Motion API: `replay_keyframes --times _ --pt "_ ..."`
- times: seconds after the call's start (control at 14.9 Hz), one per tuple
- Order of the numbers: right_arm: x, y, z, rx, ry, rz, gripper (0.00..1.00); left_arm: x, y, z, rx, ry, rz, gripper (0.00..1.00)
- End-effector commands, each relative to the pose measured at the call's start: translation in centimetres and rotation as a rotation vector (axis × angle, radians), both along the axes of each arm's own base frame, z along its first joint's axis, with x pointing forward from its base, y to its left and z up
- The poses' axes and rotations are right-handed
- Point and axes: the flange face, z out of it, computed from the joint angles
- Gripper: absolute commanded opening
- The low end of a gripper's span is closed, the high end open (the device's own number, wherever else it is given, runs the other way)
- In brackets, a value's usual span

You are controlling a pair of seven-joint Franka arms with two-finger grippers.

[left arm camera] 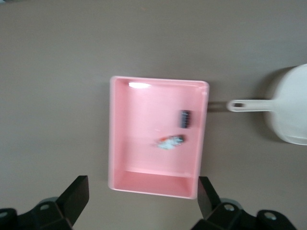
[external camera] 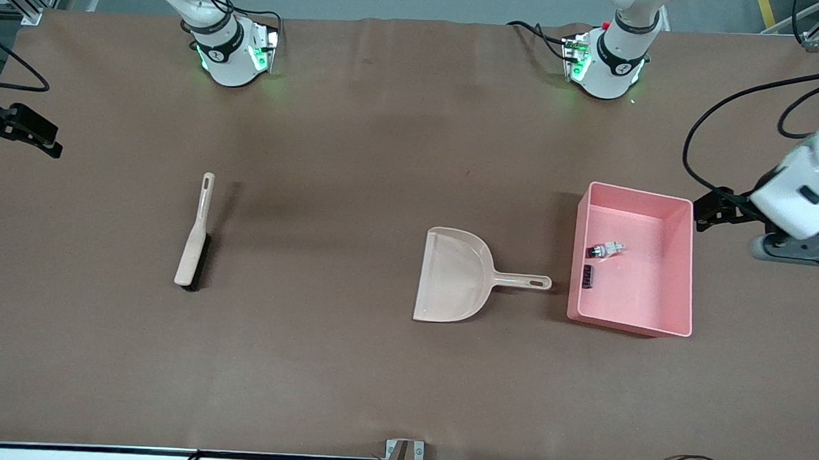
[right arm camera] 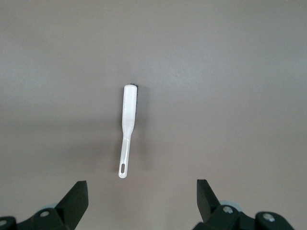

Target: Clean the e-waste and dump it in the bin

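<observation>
On the brown tabletop (external camera: 348,365), the beige flat plastic dustpan (external camera: 452,276) lay nearest the front camera, its handle pointing toward the rectangular pink plastic open-topped bin (external camera: 684,270) just beside it, at the left arm's end of the tabletop. Both pieces of e-waste rested on the bin's floor: the tiny black ribbed block (external camera: 588,276) close to the wall by the dustpan handle, and, slightly farther from the camera, the tiny grey-white part with a green patch and black end (external camera: 605,249). About as far from the camera as the dustpan, but well apart toward the right arm's end, lay the beige long-handled brush with black bristles (external camera: 195,238). The left end effector (left arm camera: 144,203) hung released over the tabletop beside the bin, empty. The right end effector (right arm camera: 143,205) hung released too, over the tabletop's edge at its own end, holding nothing.
</observation>
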Motion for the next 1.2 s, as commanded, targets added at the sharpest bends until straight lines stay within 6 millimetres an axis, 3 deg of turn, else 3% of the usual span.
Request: replay_keyframes --times 0.0,0.13,0.33,0.54,0.8,1.14 --pt "-0.2 -0.3 0.5 -0.011 -0.007 -0.003 1.00 -0.8 3.4 1.1 -0.077 -0.025 -0.003 1.00" --pt "-0.1 -0.4 0.5 -0.011 -0.007 -0.004 1.00 -2.2 1.0 1.1 -0.034 -0.021 -0.022 1.00" --pt "-0.1 -0.5 0.5 -0.011 -0.007 -0.009 1.00 -2.2 1.4 0.9 0.004 -0.017 -0.033 1.00" --pt "-0.1 -0.5 0.5 -0.011 -0.008 -0.009 1.00 -3.1 -0.7 1.7 0.047 -0.032 -0.065 1.00" --pt "-0.2 -0.5 0.5 -0.011 -0.005 -0.009 1.00 -5.5 0.3 1.3 0.018 -0.058 -0.026 1.00" --pt "-0.2 -0.6 0.4 -0.009 -0.002 -0.010 1.00 -6.9 1.8 1.6 0.009 -0.060 0.000 1.00"
